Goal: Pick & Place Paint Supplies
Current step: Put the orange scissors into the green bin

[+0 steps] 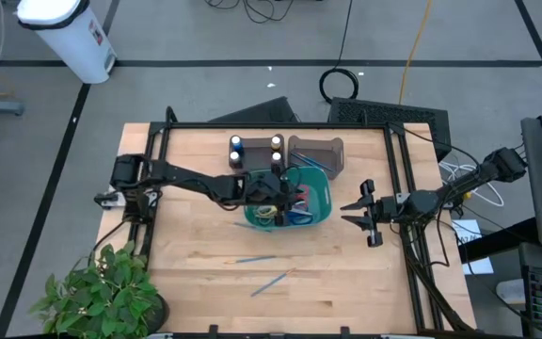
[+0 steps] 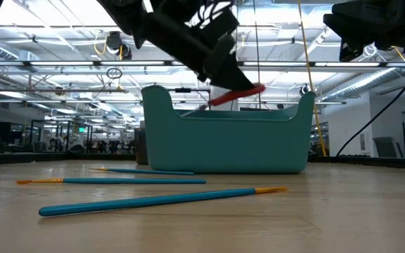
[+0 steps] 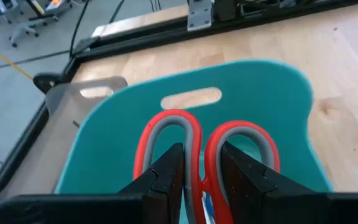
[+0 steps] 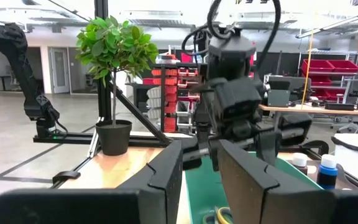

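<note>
Scissors with red handles (image 3: 201, 149) sit clamped between the left gripper's (image 1: 273, 186) fingers, held over the teal bin (image 1: 320, 215) near the table's centre. Judging from that, the step in hand is lowering or releasing them into the bin; it goes best with a slow, level descent and a release only once the blades clear the rim, so nothing tips the bin.

Paint supplies are elsewhere. Paint bottles (image 1: 255, 149) stand at about 11 o'clock from the bin, inside the left grey bin (image 1: 316, 154). Paintbrushes (image 1: 269, 270) lie loose on the wood at about 6 o'clock, well apart from the left gripper. The thin brushes probably need a low, flat approach.

The right gripper (image 1: 360, 215) waits at 3 o'clock of the teal bin, jaws spread apart, holding nothing.
</note>
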You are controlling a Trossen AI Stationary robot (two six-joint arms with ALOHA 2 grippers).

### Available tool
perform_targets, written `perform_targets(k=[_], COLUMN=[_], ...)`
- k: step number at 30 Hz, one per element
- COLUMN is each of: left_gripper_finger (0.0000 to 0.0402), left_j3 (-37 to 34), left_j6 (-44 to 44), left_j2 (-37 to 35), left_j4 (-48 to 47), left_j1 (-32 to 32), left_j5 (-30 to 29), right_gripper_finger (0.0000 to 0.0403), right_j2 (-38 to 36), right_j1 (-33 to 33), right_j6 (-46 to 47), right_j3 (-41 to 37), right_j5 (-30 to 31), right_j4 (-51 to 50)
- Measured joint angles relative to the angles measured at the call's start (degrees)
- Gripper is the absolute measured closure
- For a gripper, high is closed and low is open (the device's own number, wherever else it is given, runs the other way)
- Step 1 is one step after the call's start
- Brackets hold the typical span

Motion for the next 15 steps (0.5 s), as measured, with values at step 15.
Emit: perform_targets(k=[15], left_gripper_finger=[0.0305], left_j3=[0.0], left_j6=[-1.9], left_j2=[6.0], left_j4=[1.0], left_j1=[0.9], left_j5=[0.4], right_gripper_finger=[0.0310], right_j2=[0.0], right_j1=[0.0], right_j6=[-0.2], right_j3=[0.0], right_j5=[0.0], right_j4=[-0.1])
